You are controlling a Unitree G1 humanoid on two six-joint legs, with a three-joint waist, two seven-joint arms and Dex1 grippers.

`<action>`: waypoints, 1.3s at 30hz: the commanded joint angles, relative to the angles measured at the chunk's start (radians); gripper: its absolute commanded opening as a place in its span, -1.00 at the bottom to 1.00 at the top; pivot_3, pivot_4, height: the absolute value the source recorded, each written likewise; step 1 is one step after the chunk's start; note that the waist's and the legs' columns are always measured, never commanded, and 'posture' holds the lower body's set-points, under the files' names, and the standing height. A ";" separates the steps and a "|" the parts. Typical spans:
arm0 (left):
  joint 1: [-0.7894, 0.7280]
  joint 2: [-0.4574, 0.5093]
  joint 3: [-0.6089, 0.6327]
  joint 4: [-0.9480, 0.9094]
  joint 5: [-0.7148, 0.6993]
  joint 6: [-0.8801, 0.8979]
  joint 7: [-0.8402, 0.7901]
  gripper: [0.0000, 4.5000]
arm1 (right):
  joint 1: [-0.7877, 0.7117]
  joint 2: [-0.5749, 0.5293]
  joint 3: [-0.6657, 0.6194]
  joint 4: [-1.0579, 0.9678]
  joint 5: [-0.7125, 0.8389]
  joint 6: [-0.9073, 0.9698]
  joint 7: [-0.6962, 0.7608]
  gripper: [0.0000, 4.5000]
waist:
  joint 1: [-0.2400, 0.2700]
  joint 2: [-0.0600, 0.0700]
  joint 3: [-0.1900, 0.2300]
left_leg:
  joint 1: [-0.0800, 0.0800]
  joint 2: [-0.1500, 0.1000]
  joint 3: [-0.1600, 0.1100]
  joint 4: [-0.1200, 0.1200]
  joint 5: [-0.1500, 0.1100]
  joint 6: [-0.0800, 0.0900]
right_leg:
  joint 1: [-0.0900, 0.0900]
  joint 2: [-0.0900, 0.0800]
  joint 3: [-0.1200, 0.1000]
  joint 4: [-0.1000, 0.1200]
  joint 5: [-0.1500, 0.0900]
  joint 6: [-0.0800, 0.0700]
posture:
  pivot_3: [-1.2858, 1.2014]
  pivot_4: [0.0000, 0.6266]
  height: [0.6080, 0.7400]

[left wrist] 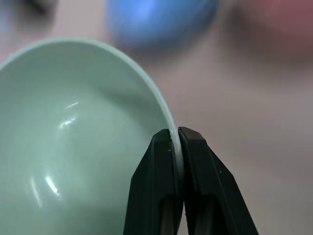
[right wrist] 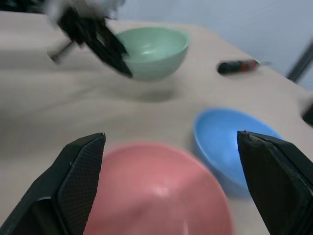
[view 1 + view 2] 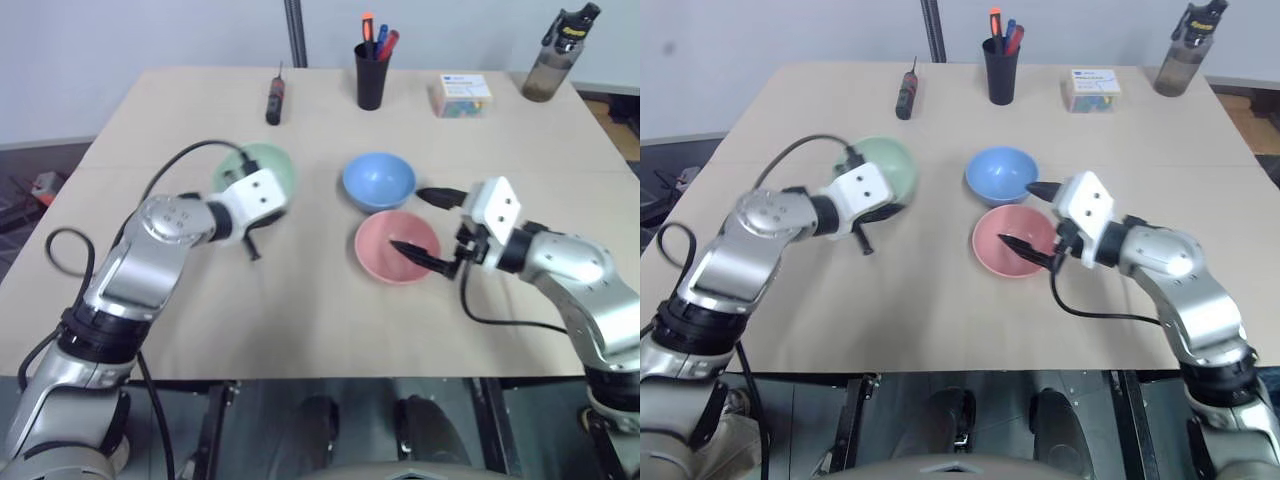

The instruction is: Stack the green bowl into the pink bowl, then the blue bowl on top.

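The pink bowl (image 3: 397, 246) is the nearest of the three bowls to me. It sits upright on the table (image 3: 300, 330), a little right of the middle, and it is empty. My right gripper (image 3: 429, 228) is just beside it on the right, with the two black fingers spread wide. One finger reaches over the rim of the pink bowl and the other points toward the blue bowl (image 3: 379, 180), and nothing is between them.

The blue bowl stands just behind the pink bowl, almost touching it, also upright and empty.

To the left, well apart from these two, I see the green bowl (image 3: 262, 170). My left gripper (image 1: 176, 139) is closed on its rim: in the left wrist view the thin edge of the bowl is pinched between the two fingers. In the right wrist view the green bowl looks lifted from the table, with a shadow under it, and it is slightly tilted.

At the far side of the table there is a small red and black screwdriver (image 3: 274, 100), then a black cup with pens (image 3: 371, 72), a small clear box (image 3: 461, 96), and a dark bottle (image 3: 559, 54) at the far right corner.
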 commanded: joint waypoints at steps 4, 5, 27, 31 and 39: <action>-0.175 -0.148 -0.075 0.156 -0.086 -0.225 -0.256 -0.93 | 0.210 -0.038 -0.189 -0.169 0.013 -0.008 -0.053 1.00 | 0.001 0.001 -0.001 | 0.002 -0.002 0.002 0.000 0.000 0.000 | 0.001 0.002 0.002 0.001 0.000 0.000 | 0.03 -0.52 1.00; -0.189 -0.172 -0.092 0.185 -0.097 -0.255 -0.303 -0.93 | 0.231 -0.037 -0.203 -0.190 0.015 -0.001 -0.066 1.00 | -0.001 0.001 -0.001 | 0.002 -0.003 0.002 0.000 0.000 0.000 | 0.001 0.002 0.002 0.001 0.000 0.000 | 0.03 -0.52 1.00; -0.488 -0.201 -0.191 0.908 0.341 -0.700 -0.146 0.17 | 0.290 -0.025 -0.193 -0.294 0.039 0.045 -0.179 1.00 | -0.016 0.001 -0.001 | 0.003 -0.001 0.001 0.003 0.000 0.001 | 0.002 0.005 0.002 0.003 0.000 0.000 | 0.03 -0.52 1.00; -0.537 -0.264 -0.201 1.039 0.378 -0.788 -0.114 0.17 | 0.232 -0.040 -0.186 -0.229 0.026 0.046 -0.183 1.00 | -0.003 0.000 0.000 | 0.000 -0.002 -0.001 0.005 0.000 0.001 | 0.002 0.004 0.000 0.002 0.000 0.000 | 0.03 -0.52 1.00; -0.646 -0.413 -0.313 1.309 0.588 -0.948 0.121 0.17 | 0.179 -0.053 -0.172 -0.177 0.009 0.044 -0.188 1.00 | 0.006 0.000 0.000 | 0.000 -0.004 -0.002 0.007 -0.001 0.001 | 0.003 0.004 -0.001 0.002 0.000 0.000 | 0.03 -0.52 1.00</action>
